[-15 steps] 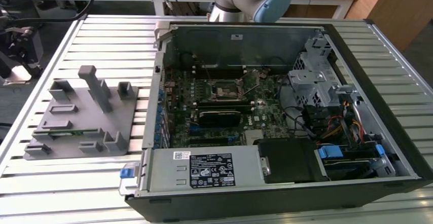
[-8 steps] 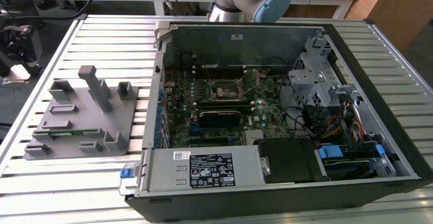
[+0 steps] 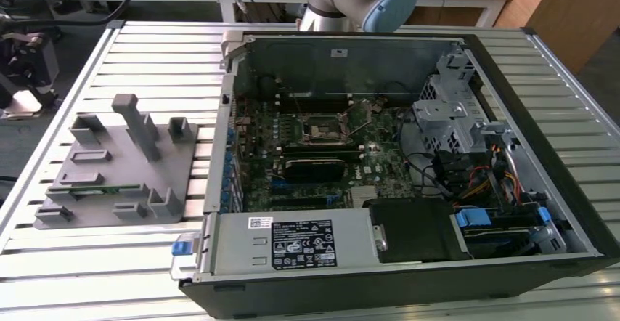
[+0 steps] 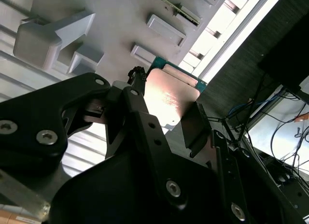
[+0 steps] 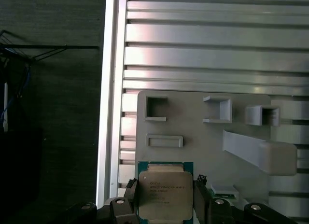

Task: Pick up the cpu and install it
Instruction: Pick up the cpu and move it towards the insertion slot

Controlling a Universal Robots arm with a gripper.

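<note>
Evidently the gripper (image 5: 165, 200) has its two black fingers (image 5: 200, 199) pressed against opposite edges of the cpu (image 5: 165, 188), pinching it between them, with the silver lid showing in both wrist views. Beneath the chip lies the grey fixture plate (image 5: 193, 137) with its raised pockets; the chip does not touch it. In the exterior view that plate rests on the slatted table (image 3: 145, 263), at the exterior view's left of the open computer case (image 3: 407, 285), whose motherboard socket (image 3: 320, 127) sits towards the far side.
</note>
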